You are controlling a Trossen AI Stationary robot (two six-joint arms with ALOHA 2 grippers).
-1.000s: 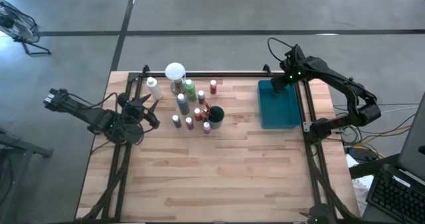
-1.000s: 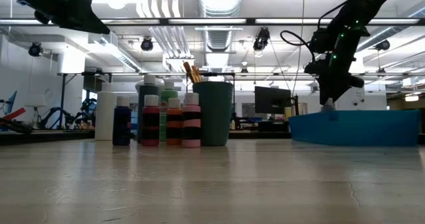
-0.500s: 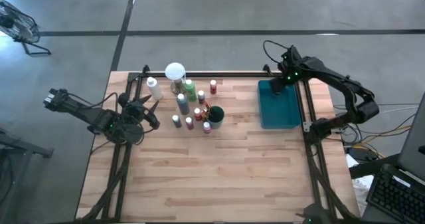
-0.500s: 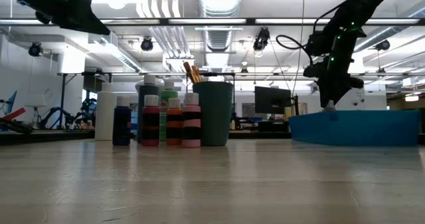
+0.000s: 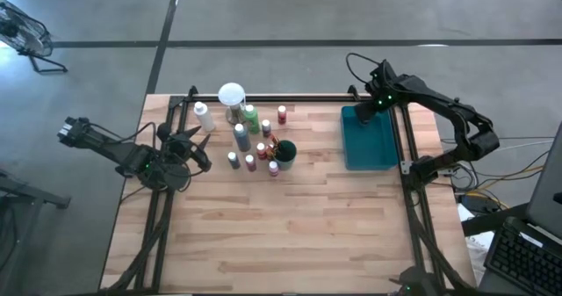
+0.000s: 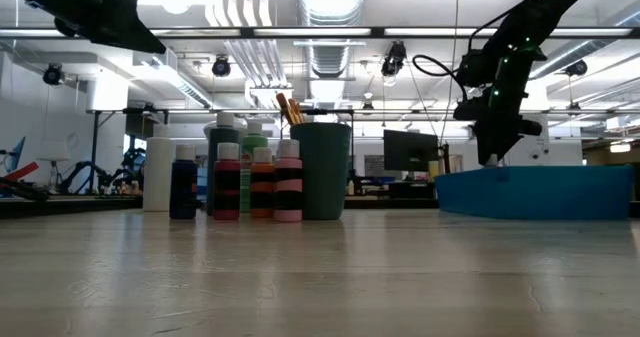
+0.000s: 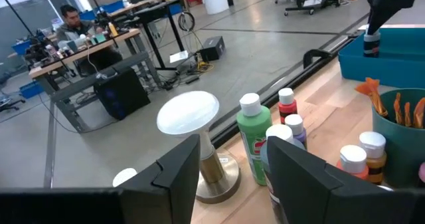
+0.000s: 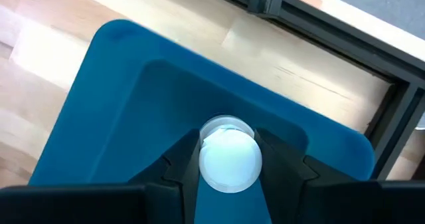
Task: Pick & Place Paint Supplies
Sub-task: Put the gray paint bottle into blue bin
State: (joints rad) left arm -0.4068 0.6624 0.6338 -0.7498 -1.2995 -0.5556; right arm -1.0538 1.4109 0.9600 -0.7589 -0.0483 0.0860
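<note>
At table's left edge: left gripper [image 5: 195,147] hovers with fingers spread, empty.
Back-centre cluster: paint bottles [image 5: 250,138] stand together beside a dark cup [image 5: 285,152] of brushes [image 7: 392,104]; round white-topped object [image 5: 232,95] stands behind them.
Right side: teal tray [image 5: 369,151] lies flat.
Over tray's far corner: right gripper [image 8: 229,159] clamps a white-capped bottle [image 8: 230,160] between its fingers.

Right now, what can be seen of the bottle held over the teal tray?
The bottle shows mainly as a round white cap with a clear rim, seen from above. The right gripper clamps it from both sides, upright, over the tray's far corner. Its body colour is hidden, and whether it touches the tray floor cannot be told.
</note>
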